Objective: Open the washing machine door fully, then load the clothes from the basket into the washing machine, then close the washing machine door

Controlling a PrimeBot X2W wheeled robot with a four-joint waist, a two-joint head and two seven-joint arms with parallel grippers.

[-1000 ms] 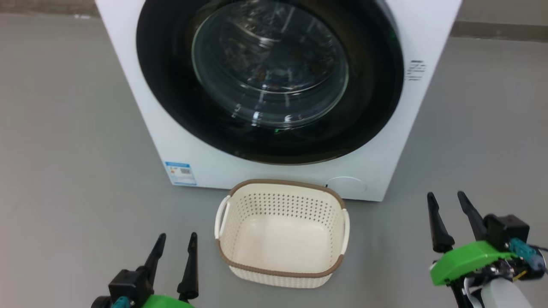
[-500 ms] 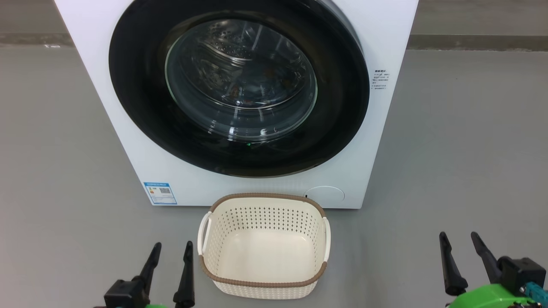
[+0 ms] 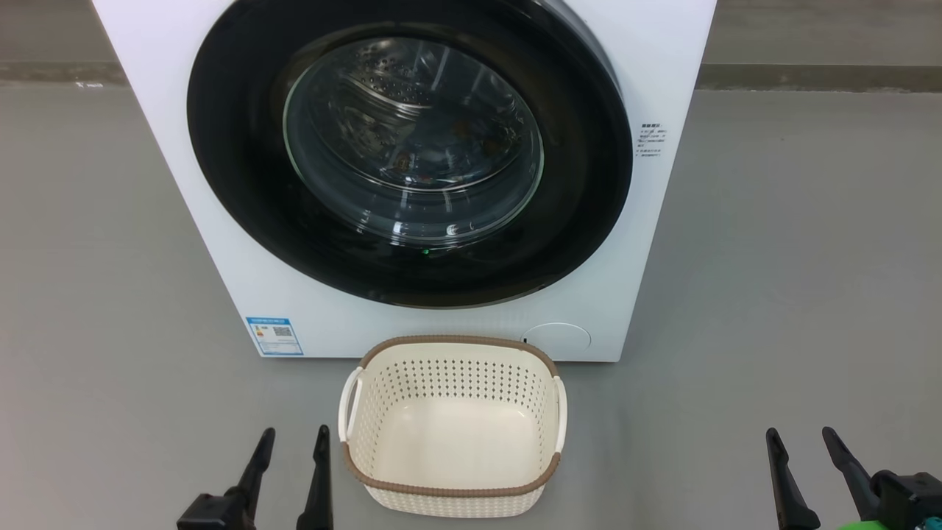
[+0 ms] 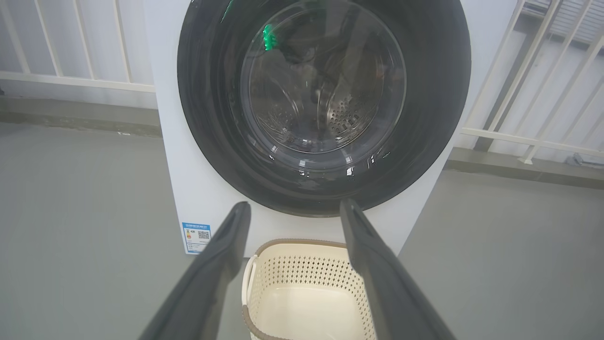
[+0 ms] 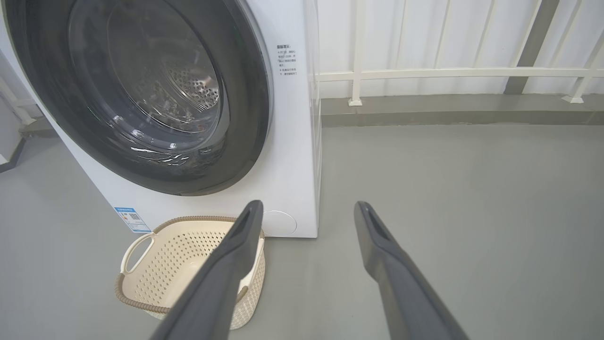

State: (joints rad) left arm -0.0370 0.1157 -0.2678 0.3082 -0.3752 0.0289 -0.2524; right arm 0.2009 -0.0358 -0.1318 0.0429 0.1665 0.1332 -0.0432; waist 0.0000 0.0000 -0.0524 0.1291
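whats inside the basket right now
The basket shows a bare cream floor and perforated walls, with nothing lying in it. In the head view, the inner face of its near wall is hidden below the rim.

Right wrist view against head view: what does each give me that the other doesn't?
Right wrist view: the white railing behind and the side panel of the washing machine. Head view: the left gripper, open, beside the basket. Both: the washing machine door shut, the basket empty, the blue label, the right gripper open.
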